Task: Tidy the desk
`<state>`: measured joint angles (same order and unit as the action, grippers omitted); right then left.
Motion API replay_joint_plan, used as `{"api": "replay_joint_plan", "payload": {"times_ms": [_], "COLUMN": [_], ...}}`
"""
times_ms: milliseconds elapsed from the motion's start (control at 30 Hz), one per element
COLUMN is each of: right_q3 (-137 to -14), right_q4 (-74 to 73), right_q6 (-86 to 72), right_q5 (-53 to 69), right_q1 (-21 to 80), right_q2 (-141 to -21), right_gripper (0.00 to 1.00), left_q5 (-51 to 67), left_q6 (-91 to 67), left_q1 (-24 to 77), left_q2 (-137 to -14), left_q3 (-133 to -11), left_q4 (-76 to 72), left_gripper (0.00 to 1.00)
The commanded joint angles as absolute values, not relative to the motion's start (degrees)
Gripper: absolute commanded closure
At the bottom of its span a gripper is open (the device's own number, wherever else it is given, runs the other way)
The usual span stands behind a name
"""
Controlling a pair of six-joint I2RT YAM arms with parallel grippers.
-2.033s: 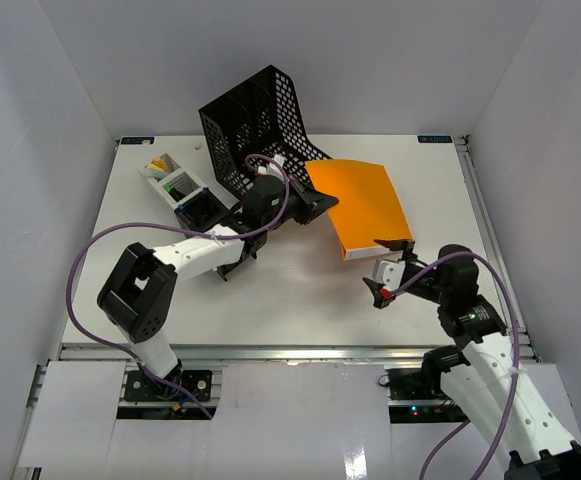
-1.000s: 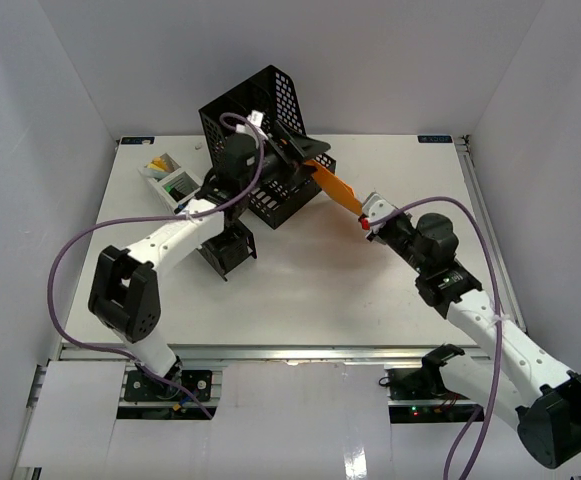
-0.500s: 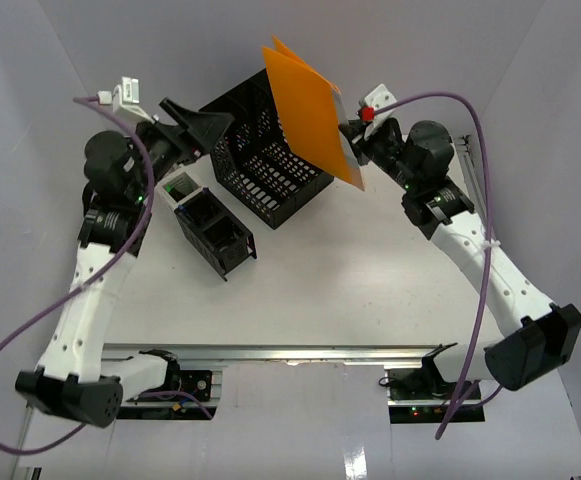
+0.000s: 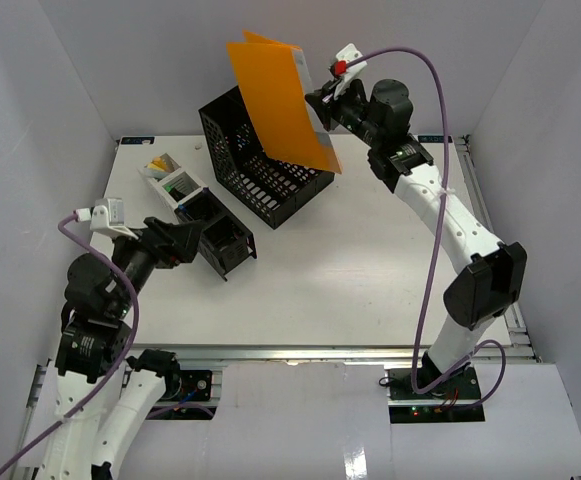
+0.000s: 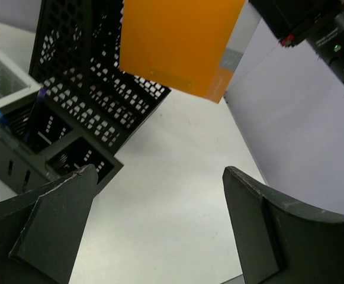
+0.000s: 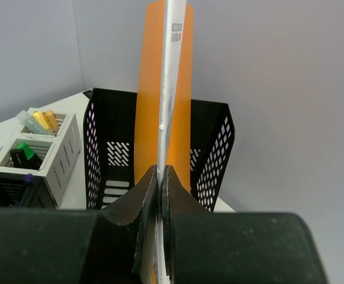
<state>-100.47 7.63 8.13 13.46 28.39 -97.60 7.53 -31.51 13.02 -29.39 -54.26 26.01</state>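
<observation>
An orange folder with a white spine hangs upright in the air, and my right gripper is shut on its edge. In the right wrist view the folder runs edge-on between my closed fingers, above the black mesh file holder. That holder stands tilted at the back of the white desk. My left gripper is open and empty, raised high at the left. It faces the holder and the folder through its wide jaws.
A black pen organizer sits just in front of my left gripper. A pale compartment tray with markers lies behind it at the back left. White walls close in on three sides. A metal rail runs along the near edge.
My right arm has taken the orange folder over from my left gripper and swung it up and left above the mesh holder. My left arm has pulled back from the holder to the left.
</observation>
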Motion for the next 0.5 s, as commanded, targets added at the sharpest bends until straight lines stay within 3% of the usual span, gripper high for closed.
{"api": "replay_joint_plan", "payload": {"times_ms": [0, 467], "right_q3": [-107.34, -114.89], "right_q4": [15.26, 19.53], "right_q6": [6.57, -1.81], "right_q5": [13.98, 13.73], "right_q1": [28.74, 28.34], "right_q2": [-101.06, -111.46], "right_gripper": [0.92, 0.92], "left_q5": [4.08, 1.94], "left_q6": [-32.31, -35.87], "left_q1": [12.96, 13.01], "left_q2": [-24.53, -19.64], "left_q3": [-51.01, -48.07], "left_q4": [31.70, 33.75], "left_gripper": [0.02, 0.02]}}
